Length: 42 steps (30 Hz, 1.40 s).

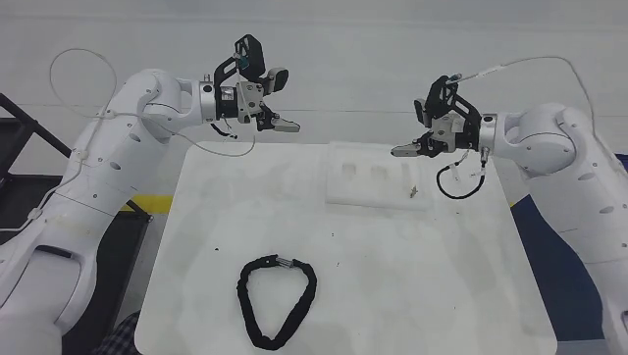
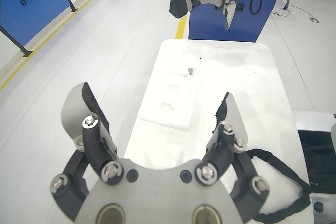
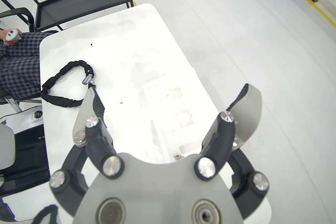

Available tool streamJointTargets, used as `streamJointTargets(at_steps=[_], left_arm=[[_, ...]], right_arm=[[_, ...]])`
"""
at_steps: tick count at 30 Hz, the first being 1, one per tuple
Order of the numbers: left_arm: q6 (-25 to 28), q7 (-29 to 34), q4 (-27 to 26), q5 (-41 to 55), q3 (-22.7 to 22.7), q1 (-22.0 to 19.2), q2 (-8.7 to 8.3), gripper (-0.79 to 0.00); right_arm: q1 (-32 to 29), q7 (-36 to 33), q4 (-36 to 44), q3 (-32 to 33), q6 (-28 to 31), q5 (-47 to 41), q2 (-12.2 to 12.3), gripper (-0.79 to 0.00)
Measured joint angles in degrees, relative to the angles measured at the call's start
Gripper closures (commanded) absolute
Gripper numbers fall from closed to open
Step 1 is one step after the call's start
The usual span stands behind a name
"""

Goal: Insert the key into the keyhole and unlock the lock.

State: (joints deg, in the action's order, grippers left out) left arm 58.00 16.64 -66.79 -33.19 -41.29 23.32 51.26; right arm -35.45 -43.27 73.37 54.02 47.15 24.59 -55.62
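**A:** Where has the key got to?

**B:** The small metal key (image 1: 414,193) is lying on the white foam tray (image 1: 343,193), at the end nearest the right arm. I'd guess it was put there so that arm can drop straight onto it.

**A:** And the lock?

**B:** The black fabric-sleeved chain lock (image 1: 243,306) is looped closed on the white desk (image 1: 422,286), towards the front and well apart from the tray. Its metal barrel (image 1: 280,262) is at the top of the loop, facing the tray. From here I can't tell where the keyhole sits.

**A:** So nobody has anything in hand?

**B:** Nothing. The left gripper (image 2: 156,93) hovers above the far left corner of the desk. Its fingers (image 2: 76,109) are spread wide with only air between them.

**A:** Same on the other side?

**B:** The right gripper (image 3: 168,89) hangs above the tray's key end, fingers (image 3: 246,104) splayed just as wide and touching nothing. The two grippers face each other across the desk. To me that looks like a ready stance, with the key pickup not yet begun.
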Motion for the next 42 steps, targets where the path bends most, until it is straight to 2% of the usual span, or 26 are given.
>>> streamJointTargets(at_steps=[3,12,16,19,25,34,37,42], left_arm=[[0.00,0.00,0.00,0.00,0.00,0.00,0.00,-0.785],[0.00,0.00,0.00,0.00,0.00,0.00,0.00,-0.785],[0.00,0.00,0.00,0.00,0.00,0.00,0.00,-0.785],[0.00,0.00,0.00,0.00,0.00,0.00,0.00,-0.785],[0.00,0.00,0.00,0.00,0.00,0.00,0.00,-0.785],[0.00,0.00,0.00,0.00,0.00,0.00,0.00,-0.785],[0.00,0.00,0.00,0.00,0.00,0.00,0.00,-0.785],[0.00,0.00,0.00,0.00,0.00,0.00,0.00,-0.785]], right_arm=[[0.53,-2.92,-1.86,-1.79,-4.41,-0.59,-0.48,-0.785],[2.72,-11.88,-10.72,-5.09,-23.97,-9.29,-2.57,-0.785],[4.32,-16.00,-15.94,-7.45,-32.22,-13.51,-4.20,-0.785],[5.22,-16.60,-19.34,-9.76,-35.70,-14.57,-5.68,-0.785],[6.31,-15.36,-25.97,-14.33,-39.98,-15.41,-8.95,-0.785],[8.77,-15.39,-32.89,-19.76,-42.83,-12.39,-13.26,-0.785],[9.32,-15.61,-34.33,-20.71,-42.52,-11.57,-14.17,-0.785],[9.33,-15.57,-34.35,-20.72,-42.44,-11.54,-14.18,-0.785]])
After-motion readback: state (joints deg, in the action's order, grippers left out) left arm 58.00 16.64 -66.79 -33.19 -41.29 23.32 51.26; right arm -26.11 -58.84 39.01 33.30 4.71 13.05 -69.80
